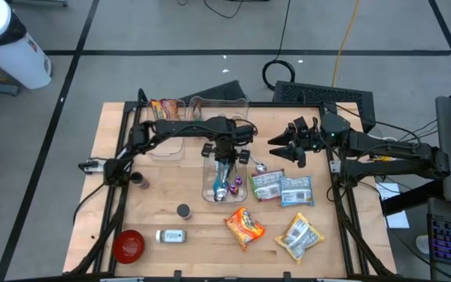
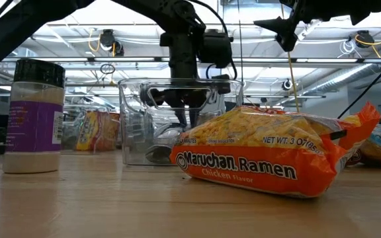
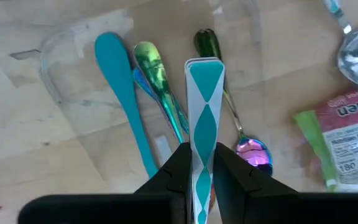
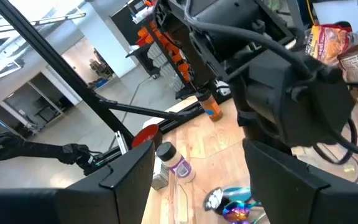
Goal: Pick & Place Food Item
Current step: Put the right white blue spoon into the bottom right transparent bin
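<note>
My left gripper (image 3: 199, 158) points down over a clear plastic container (image 1: 221, 178) at the table's middle. It is shut on a flat utensil handle with a teal and white diamond pattern (image 3: 204, 93). In the container lie a teal spoon (image 3: 120, 87), a shiny green spoon (image 3: 154, 78) and a dark green spoon with a purple bowl (image 3: 253, 152). An orange ramen packet (image 1: 245, 227) lies flat on the table nearer the front. My right gripper (image 1: 279, 149) hovers open to the container's right, with nothing in it. My left gripper pinches the patterned handle (image 3: 201, 149) between its two fingers (image 3: 179, 168), coming from above and pointing down. The handle crosses between the fingers and sticks out beyond them, up and toward the back. Whether its lower end (image 3: 204, 62) touches anything, I cannot tell.
Green (image 1: 266, 186) and blue (image 1: 296, 190) packets and a yellow one (image 1: 300, 237) lie right of the container. A silver spoon (image 1: 258, 166) lies beside it. A jar (image 1: 171, 236), a red bowl (image 1: 128, 245) and a second clear tray (image 1: 171, 133) with a snack pack are on the left.
</note>
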Controlling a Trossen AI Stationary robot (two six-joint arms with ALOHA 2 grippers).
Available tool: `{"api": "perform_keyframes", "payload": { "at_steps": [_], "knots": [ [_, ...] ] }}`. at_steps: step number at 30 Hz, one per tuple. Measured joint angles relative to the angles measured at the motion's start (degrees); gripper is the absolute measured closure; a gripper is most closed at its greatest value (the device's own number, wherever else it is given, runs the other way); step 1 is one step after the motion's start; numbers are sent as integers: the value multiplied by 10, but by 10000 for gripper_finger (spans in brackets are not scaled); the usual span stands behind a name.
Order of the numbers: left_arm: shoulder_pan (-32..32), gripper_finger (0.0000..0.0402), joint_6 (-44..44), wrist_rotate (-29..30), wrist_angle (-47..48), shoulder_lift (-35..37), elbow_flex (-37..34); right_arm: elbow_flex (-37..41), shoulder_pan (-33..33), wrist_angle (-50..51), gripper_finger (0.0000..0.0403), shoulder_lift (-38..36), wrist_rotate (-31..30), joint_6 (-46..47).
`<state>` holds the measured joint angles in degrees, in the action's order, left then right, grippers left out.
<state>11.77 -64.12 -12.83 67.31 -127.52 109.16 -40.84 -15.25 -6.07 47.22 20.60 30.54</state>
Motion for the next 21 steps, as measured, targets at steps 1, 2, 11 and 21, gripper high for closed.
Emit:
{"api": "perform_keyframes", "payload": {
  "at_steps": [1, 2, 11, 21],
  "knots": [
    [1, 359, 0, -2, -4, -2, 0, 0, 0, 0, 161, 0, -1, -2],
    [2, 359, 0, -3, -4, -3, 0, 0, 0, 4, 161, 0, -5, -3],
    [14, 359, 14, -8, -3, -9, 0, 0, 0, 12, 161, 0, -11, -13],
    [21, 341, 20, -11, -5, -8, 0, 0, 0, 12, 161, 0, -11, -15]
  ]
}}
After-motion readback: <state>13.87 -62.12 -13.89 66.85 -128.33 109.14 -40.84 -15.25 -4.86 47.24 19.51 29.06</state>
